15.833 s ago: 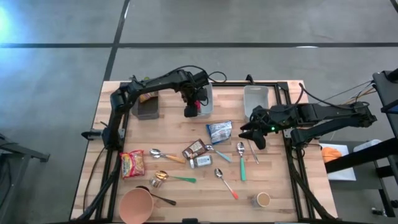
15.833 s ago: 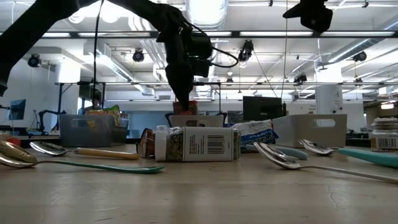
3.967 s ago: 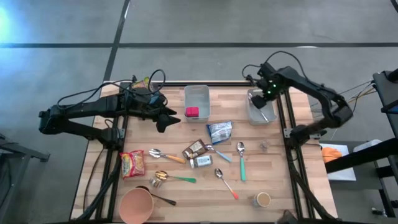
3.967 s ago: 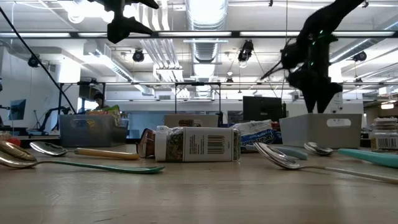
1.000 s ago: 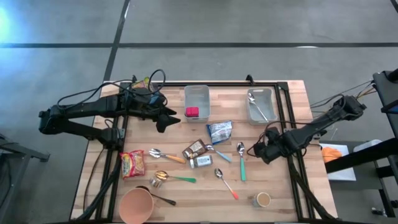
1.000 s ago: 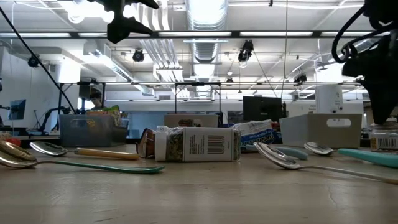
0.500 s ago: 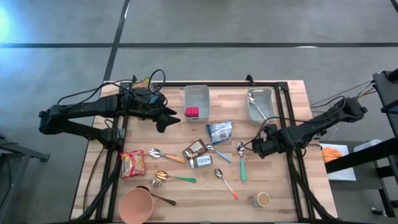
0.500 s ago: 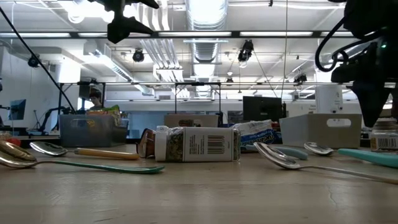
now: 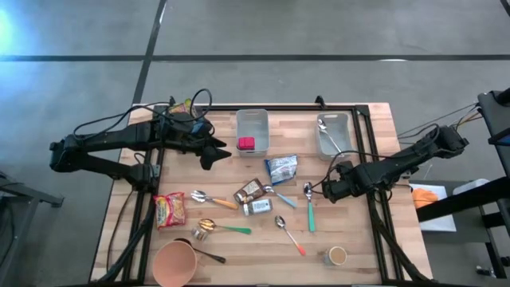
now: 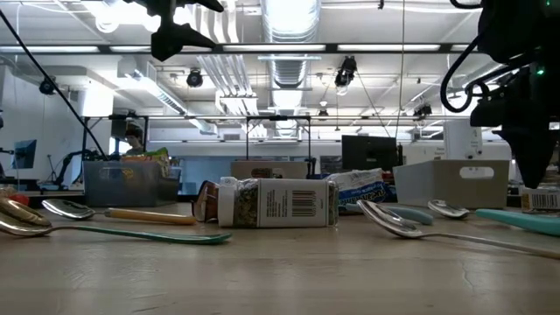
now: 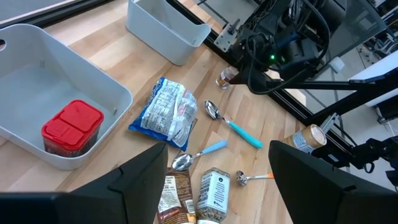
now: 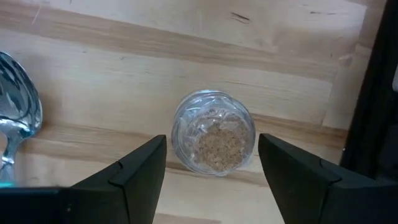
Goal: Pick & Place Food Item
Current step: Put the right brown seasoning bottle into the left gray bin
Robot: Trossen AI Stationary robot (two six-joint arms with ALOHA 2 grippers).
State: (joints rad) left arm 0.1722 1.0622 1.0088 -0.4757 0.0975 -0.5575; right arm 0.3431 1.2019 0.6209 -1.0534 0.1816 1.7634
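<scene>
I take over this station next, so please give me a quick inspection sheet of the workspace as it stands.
Surface: wooden table, crowded in the middle.
Job's things: small jar upright between the right hand's open fingers, not gripped; red-lidded jar in the white bin; snack bag, red packet, spice jar loose.
Clutter: spoons scattered; one spoon in the right bin; orange cup; small cup.
Grippers: right hand low over the small jar; left hand open, raised beside the white bin.
Cables: loops on both arms.
Surroundings: workshop room; no person seen clearly.
</scene>
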